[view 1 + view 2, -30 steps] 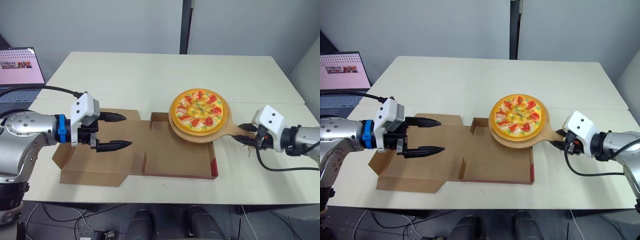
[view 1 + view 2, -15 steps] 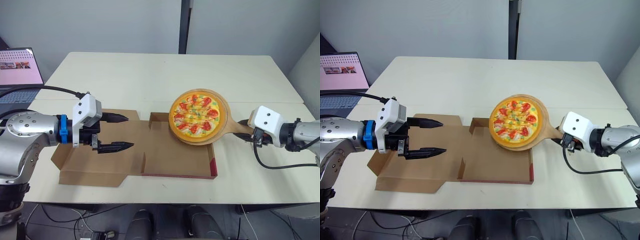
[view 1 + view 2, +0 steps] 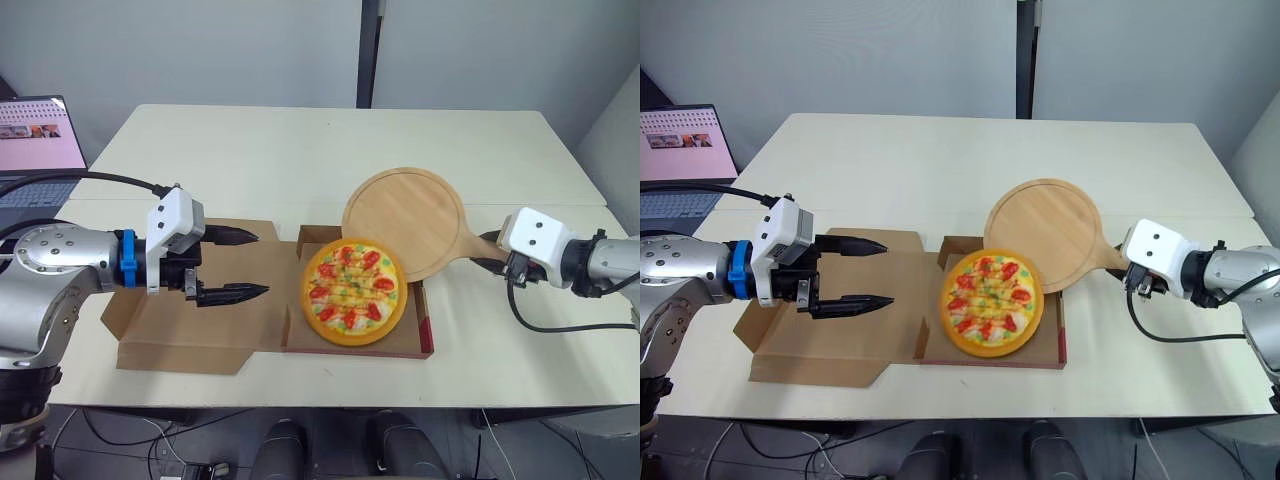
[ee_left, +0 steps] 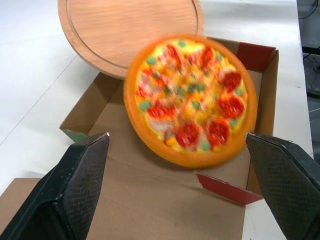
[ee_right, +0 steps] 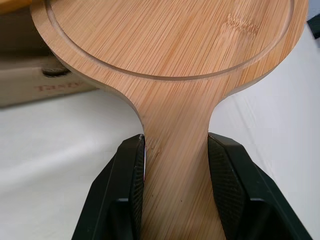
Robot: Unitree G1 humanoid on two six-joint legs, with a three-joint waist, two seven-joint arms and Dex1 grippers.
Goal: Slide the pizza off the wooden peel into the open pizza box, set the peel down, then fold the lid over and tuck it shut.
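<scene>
Pizza (image 3: 354, 292) is seen lying in the tray of the open cardboard box (image 3: 425, 325), with its near rim close to the front wall; whether it sits fully flat cannot be told. The toppings are shown in red, green and yellow on an orange crust. The wooden peel (image 3: 405, 220) is bare and is held at a tilt, with its round board over the far right corner of the box, just behind the pizza. Its handle is clamped between the two black fingers (image 5: 131, 172) of the right gripper (image 5: 175, 145).

A faint mark is pressed into the wood of the board near its grooved edge, and red lettering is printed on the box wall seen in the right wrist view; neither can be read.

The box lid (image 3: 175, 335) is laid flat and open on the pale surface (image 3: 250, 150), to the left of the tray. The left gripper (image 3: 258, 263) is held above the lid with its fingers (image 4: 80, 185) spread wide and nothing between them.

A laptop (image 3: 35, 135) is placed at the far left, its screen lit pink; the writing on it is too small to be read.
</scene>
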